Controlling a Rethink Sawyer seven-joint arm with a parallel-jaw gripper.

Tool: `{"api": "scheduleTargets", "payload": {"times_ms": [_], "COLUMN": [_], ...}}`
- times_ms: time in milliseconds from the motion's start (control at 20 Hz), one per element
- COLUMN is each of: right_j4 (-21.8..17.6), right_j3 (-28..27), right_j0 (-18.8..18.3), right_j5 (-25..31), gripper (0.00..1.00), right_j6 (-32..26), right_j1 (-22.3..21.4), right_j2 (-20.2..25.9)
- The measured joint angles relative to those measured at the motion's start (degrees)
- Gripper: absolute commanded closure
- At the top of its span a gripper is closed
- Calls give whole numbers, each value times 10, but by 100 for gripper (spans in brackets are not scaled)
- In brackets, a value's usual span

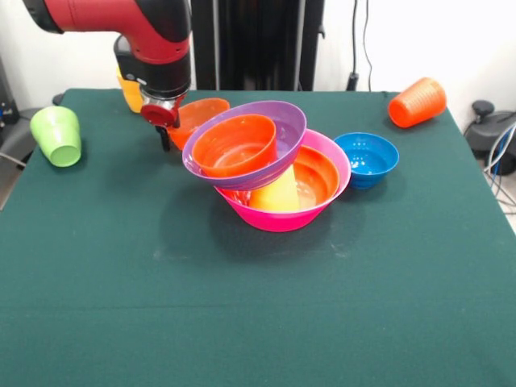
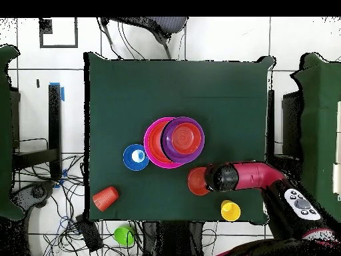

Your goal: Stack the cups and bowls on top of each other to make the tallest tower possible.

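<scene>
We see the tower (image 1: 278, 173) mid-worktop (image 1: 258, 306): purple bowl (image 1: 278, 121) tilted on a yellow cup (image 1: 278, 193) inside the pink bowl (image 1: 282, 218). The jaws (image 1: 165, 137) hang just beside its robot-side rim, over a small orange bowl (image 1: 201, 113); whether they're apart, we cannot tell.

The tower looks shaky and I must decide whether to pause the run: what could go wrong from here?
1. The purple bowl sits tilted on a yellow cup inside the pink bowl; a nudge may tip it off.
2. The gripper hangs close beside the purple bowl's rim, at a small orange bowl; lifting that could clip the tower.
</scene>
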Motion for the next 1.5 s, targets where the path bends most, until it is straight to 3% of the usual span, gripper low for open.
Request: {"api": "scheduleTargets", "payload": {"times_ms": [50,100,500,1500], "right_j4": [0,0,23,26], "right_j3": [0,-1,0,1], "right_j0": [0,0,-11,-21], "right_j5": [0,0,16,11], "gripper": [0,100,100,100], "right_j6": [0,0,0,0], "right_j1": [1,4,4,-11], "right_j2": [-1,-1,-1,0]}}
